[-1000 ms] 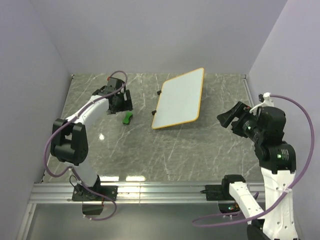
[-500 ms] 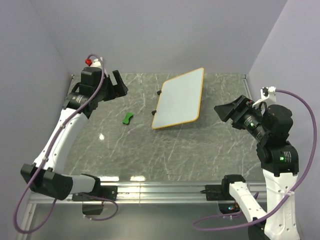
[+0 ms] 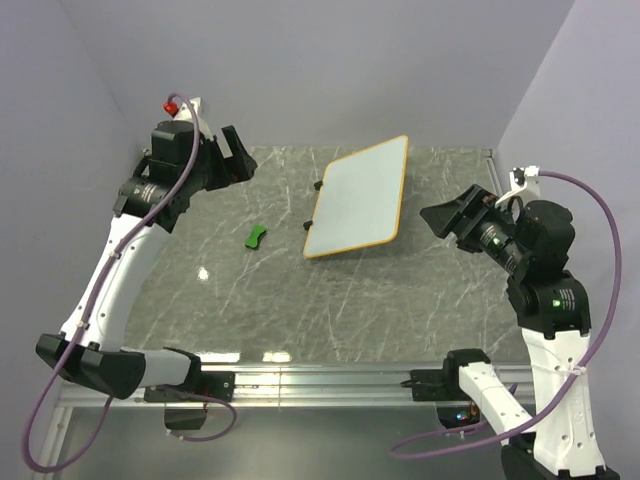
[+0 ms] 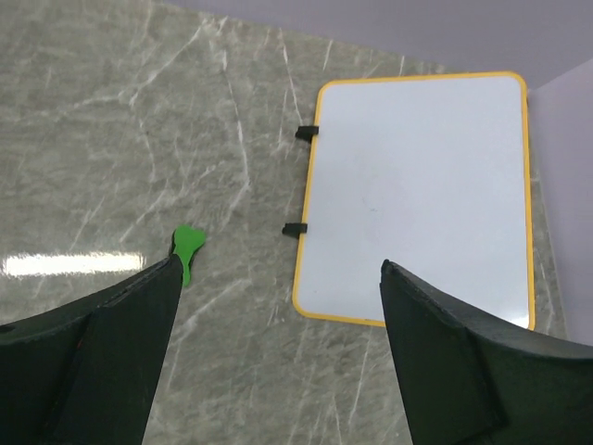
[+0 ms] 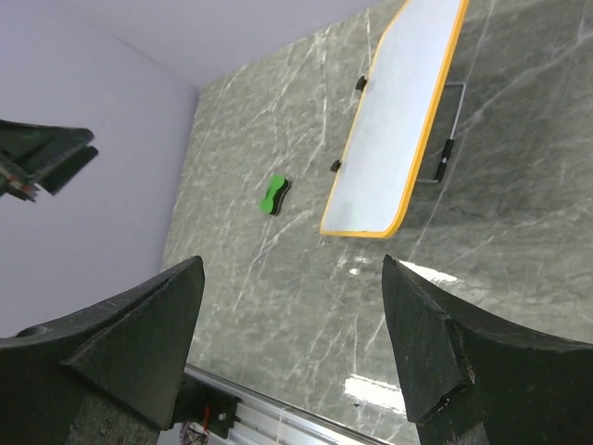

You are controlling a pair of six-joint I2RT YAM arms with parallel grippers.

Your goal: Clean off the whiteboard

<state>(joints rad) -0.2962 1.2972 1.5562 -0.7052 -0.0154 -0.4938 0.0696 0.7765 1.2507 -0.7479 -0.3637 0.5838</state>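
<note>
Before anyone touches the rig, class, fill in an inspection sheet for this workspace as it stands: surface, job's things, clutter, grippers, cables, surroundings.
Surface: grey marbled table, with glare patches near the front.
Job's things: whiteboard at back centre, propped at a tilt, no marks visible; green eraser lying on the table to its left, apart from it.
Clutter: nothing seen.
Grippers: left gripper open and empty, raised over the back left; right gripper open and empty, raised to the right of the board.
Cables: purple cables loop off both arms.
Surroundings: lilac walls on three sides; metal rail along the near edge.
</note>
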